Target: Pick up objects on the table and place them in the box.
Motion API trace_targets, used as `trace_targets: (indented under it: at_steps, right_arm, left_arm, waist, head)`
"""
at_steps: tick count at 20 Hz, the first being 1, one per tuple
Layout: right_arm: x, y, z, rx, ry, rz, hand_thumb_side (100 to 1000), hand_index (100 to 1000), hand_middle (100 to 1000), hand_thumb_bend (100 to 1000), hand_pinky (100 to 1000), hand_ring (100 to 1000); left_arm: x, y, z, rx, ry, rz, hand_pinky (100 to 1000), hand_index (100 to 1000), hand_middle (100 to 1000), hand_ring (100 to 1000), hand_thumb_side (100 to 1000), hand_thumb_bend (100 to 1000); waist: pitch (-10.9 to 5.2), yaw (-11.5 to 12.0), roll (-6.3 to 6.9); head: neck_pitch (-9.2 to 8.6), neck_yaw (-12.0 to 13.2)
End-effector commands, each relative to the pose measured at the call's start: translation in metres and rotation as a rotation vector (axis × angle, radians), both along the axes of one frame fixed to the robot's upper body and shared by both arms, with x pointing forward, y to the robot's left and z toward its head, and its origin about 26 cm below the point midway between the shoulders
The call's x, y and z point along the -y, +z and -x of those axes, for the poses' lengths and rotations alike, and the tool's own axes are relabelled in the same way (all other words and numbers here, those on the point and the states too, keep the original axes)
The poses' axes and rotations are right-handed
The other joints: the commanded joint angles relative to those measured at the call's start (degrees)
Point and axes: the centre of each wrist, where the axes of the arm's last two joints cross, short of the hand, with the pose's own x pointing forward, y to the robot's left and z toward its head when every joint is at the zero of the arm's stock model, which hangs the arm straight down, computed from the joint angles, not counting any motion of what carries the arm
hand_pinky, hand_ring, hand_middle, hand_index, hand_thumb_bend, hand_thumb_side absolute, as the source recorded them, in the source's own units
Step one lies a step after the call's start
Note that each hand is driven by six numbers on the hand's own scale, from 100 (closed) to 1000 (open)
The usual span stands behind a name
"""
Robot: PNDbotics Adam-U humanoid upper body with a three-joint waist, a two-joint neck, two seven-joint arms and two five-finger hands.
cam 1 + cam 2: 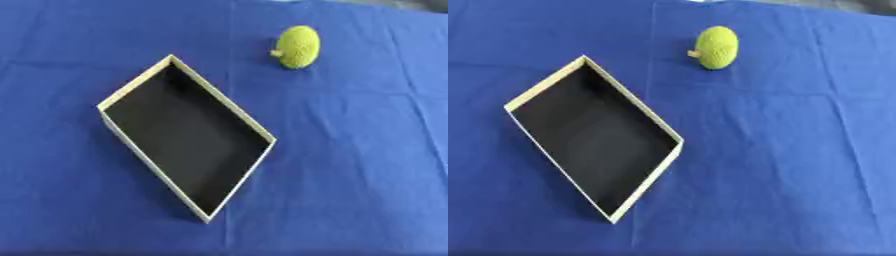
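A yellow-green, bumpy oval fruit [298, 46] with a small stem stub on its left side lies on the blue cloth, at the far side and right of centre. An open box [224, 98] with pale cream walls and a black inside sits turned like a diamond, left of centre. Nothing lies in the box. The fruit rests apart from the box, beyond its far right wall. Neither of my hands shows in either view.
A blue cloth [359, 165] with faint fold creases covers the whole table. A strip of grey shows at the far top right corner [868, 5].
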Motion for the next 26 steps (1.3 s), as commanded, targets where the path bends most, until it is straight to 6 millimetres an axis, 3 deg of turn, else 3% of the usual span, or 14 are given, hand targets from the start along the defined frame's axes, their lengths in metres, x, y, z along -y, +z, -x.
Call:
trace_targets:
  at_steps: [1,3,4,7,14,17,19,22,26]
  right_arm:
    - [0.009,0.016,0.005,0.007,-0.024,0.031,549,883,820,100,818,815]
    - [0.011,0.016,0.004,0.005,-0.023,0.033,563,885,823,100,819,817]
    - [0.011,0.016,0.004,-0.001,-0.023,0.036,667,917,868,100,838,853]
    - [0.017,0.007,-0.007,-0.097,-0.076,0.076,715,928,881,100,844,866]
    - [0.018,-0.028,-0.044,-0.307,-0.089,0.225,712,933,873,100,848,870]
    - [0.008,-0.041,-0.059,-0.385,-0.07,0.312,688,937,877,100,852,877]
    - [0.002,-0.047,-0.067,-0.427,-0.06,0.365,626,945,905,100,861,886]
    - [-0.002,-0.053,-0.073,-0.472,-0.053,0.438,527,953,903,100,874,890]
    - [-0.002,-0.059,-0.077,-0.521,-0.037,0.522,462,957,906,100,881,893]
  left_arm:
    - [-0.001,0.009,0.005,0.026,0.009,-0.037,649,659,539,607,130,100]
    - [-0.001,0.009,0.005,0.026,0.009,-0.037,649,659,539,607,129,100]
    - [-0.001,0.009,0.005,0.026,0.009,-0.039,649,659,538,607,131,100]
    - [0.001,0.011,0.005,0.028,-0.003,-0.05,649,658,538,607,131,100]
    - [0.002,0.012,0.004,0.023,-0.014,-0.06,649,658,538,606,133,100]
    - [0.002,0.011,0.004,0.02,-0.015,-0.061,649,658,538,606,135,100]
    - [0.002,0.011,0.005,0.018,-0.013,-0.062,649,658,538,606,136,100]
    - [0.002,0.011,0.005,0.017,-0.013,-0.062,649,658,538,606,135,100]
    - [0.002,0.011,0.005,0.016,-0.013,-0.065,649,658,538,606,133,100]
  waist:
    - [-1.46,-0.05,0.35]
    - [-1.46,-0.05,0.34]
    - [-1.45,0.01,0.27]
    - [-1.45,0.91,-0.4]
    - [-1.52,1.3,-0.74]
    - [-1.58,1.18,-0.76]
    - [-1.66,0.99,-0.74]
    - [-1.74,0.86,-0.74]
    - [-1.78,0.8,-0.66]
  head:
    - [0.29,-0.18]
    - [0.28,-0.19]
    - [0.22,-0.27]
    - [-0.2,-1.03]
    - [-0.53,-1.46]
    - [-0.49,-1.44]
    - [-0.46,-1.29]
    - [-0.47,-1.14]
    - [-0.4,-1.18]
